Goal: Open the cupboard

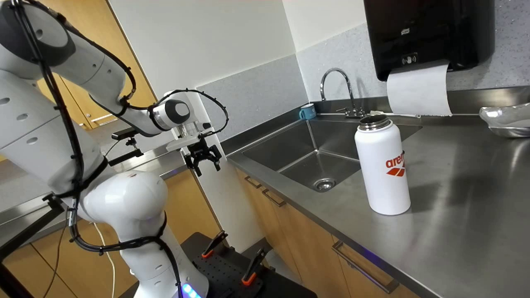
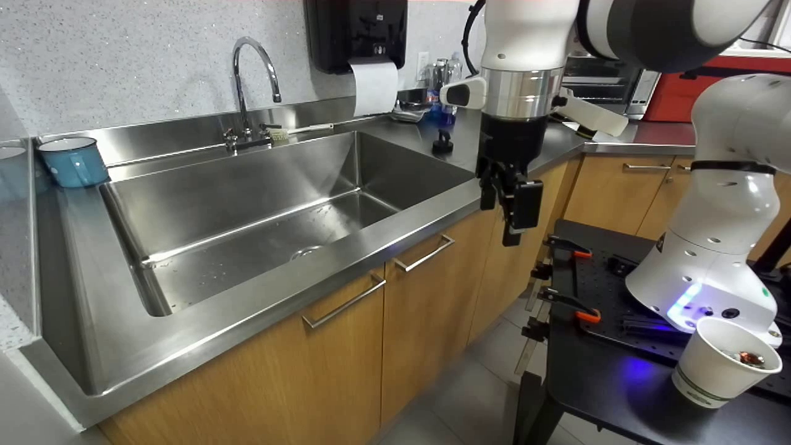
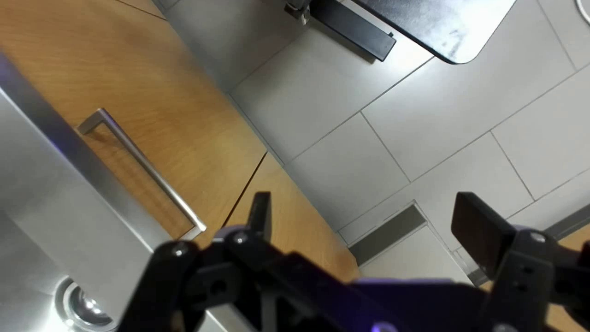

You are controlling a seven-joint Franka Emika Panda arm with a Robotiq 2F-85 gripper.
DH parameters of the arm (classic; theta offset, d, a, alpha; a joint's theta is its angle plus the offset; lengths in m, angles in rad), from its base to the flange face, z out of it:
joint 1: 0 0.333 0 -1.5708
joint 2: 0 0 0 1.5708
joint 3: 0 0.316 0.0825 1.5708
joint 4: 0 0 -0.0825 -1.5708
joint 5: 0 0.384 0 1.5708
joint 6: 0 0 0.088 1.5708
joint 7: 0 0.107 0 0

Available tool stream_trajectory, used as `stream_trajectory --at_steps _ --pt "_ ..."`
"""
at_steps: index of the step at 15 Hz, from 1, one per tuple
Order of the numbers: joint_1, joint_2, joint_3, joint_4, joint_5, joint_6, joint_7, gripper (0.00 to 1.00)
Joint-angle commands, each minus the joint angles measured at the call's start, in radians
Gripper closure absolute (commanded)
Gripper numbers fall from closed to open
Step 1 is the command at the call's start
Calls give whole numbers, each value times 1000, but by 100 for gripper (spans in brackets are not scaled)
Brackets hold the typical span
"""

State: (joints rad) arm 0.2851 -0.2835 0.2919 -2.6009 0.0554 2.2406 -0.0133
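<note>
The sink cupboard (image 2: 432,321) is closed beneath the stainless-steel sink (image 2: 247,185), its wooden doors (image 2: 266,371) flush side by side. A left bar handle (image 2: 348,305) and a right bar handle (image 2: 429,256) sit near the tops of the doors. The gripper (image 1: 208,170) points down, apart from both handles, though how close it hangs to the doors is hard to judge. In the wrist view its fingers (image 3: 262,212) stand wide apart above the tiled floor (image 3: 345,170). A gooseneck faucet (image 2: 240,93) rises at the sink's far edge, and a blue mug (image 2: 74,164) stands in the far left corner of the counter (image 1: 455,186). An open-topped white arena bottle (image 1: 383,165) stands upright right of the sink. A black paper towel dispenser (image 1: 426,33) hangs on the far wall (image 2: 154,62). A paper cup (image 2: 704,374) stands on the black table (image 2: 593,383) at near right.
</note>
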Motion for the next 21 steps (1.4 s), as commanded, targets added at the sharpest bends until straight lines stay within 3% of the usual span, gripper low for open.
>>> stream_trajectory --at_steps 1,4,9,10,14,15,19,21 --pt "7 -1 -10 1 -2 -2 2 0" --pt "15 12 -5 6 9 16 1 0" --pt "16 168 155 55 -171 98 350 0" --pt "-27 198 222 67 -224 108 430 0" --pt "-52 324 323 142 -513 49 779 0" --pt "14 368 267 168 -590 27 867 0" --pt "151 597 174 302 -858 -91 1186 0" --pt "234 712 114 375 -938 -159 1297 0"
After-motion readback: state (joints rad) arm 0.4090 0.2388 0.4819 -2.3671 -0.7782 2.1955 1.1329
